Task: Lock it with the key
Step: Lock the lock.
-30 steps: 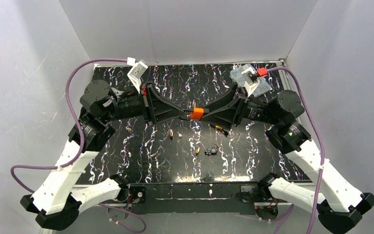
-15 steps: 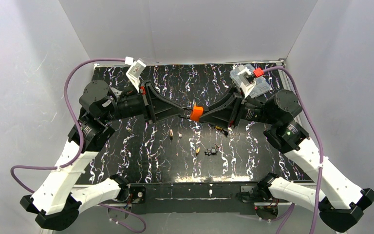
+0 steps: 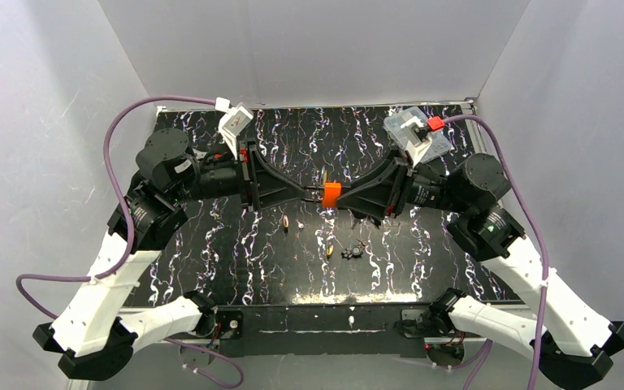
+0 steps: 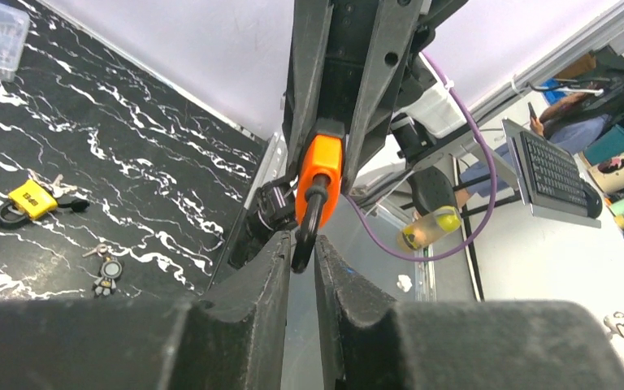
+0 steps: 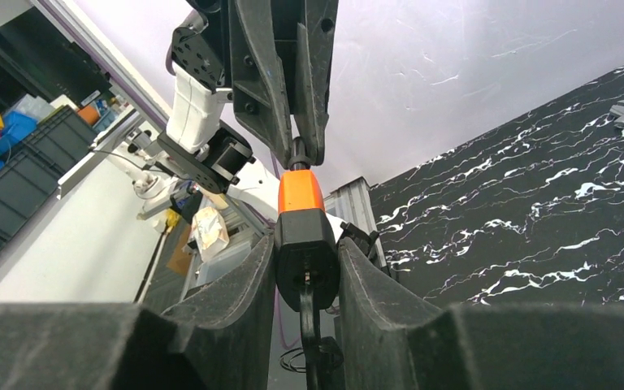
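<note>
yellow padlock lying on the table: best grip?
Grip the yellow padlock by its squarish body, straight from above, pinching across its two bare side edges. It lies flat on the table; its dark shackle sticks out one end, keys crowd the other, so probably only those sides are free.

lock (image 5: 302, 213) sides: covered by right hand (image 5: 306, 252) | shackle (image 4: 314, 207) end: between left hand (image 4: 302, 248) fingers

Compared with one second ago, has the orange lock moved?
Yes, slightly: the orange lock drifted right and down in the top view, judged against the small tan object lying loose.
</note>
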You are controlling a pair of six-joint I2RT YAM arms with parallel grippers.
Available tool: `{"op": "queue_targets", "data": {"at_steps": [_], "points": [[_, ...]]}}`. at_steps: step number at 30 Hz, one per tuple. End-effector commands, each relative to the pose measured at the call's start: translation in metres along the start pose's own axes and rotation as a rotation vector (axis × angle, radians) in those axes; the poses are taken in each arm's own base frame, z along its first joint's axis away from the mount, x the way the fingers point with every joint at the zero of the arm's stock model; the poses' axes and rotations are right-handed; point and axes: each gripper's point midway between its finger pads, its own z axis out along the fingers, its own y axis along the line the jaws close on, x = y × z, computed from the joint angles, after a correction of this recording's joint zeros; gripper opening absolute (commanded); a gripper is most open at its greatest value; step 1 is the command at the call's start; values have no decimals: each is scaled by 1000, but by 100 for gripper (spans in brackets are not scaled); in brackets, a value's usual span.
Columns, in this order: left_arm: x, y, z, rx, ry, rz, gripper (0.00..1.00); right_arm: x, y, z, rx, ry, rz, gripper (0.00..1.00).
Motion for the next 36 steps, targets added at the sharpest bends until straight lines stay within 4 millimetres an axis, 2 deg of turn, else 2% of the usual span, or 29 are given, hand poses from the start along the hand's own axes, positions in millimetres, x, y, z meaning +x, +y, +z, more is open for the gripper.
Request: {"op": "queue_targets", "data": {"at_steps": [1,16,20,25,36], "points": [[7,-5,-5,13,40,23,17,-19,26,-9,-48,-77,-52,1],[10,-6,-2,42,55,8,17,-17,21,-6,-39,-70,-30,1],[10,-4,-1,39,53,7,13,-17,19,-4,-39,-70,-21,1],[11,0,1,27,55,4,0,-17,18,-4,-33,-73,-15,1],[12,7,11,12,64,22,0,-12,15,5,-39,-50,18,1]]}}
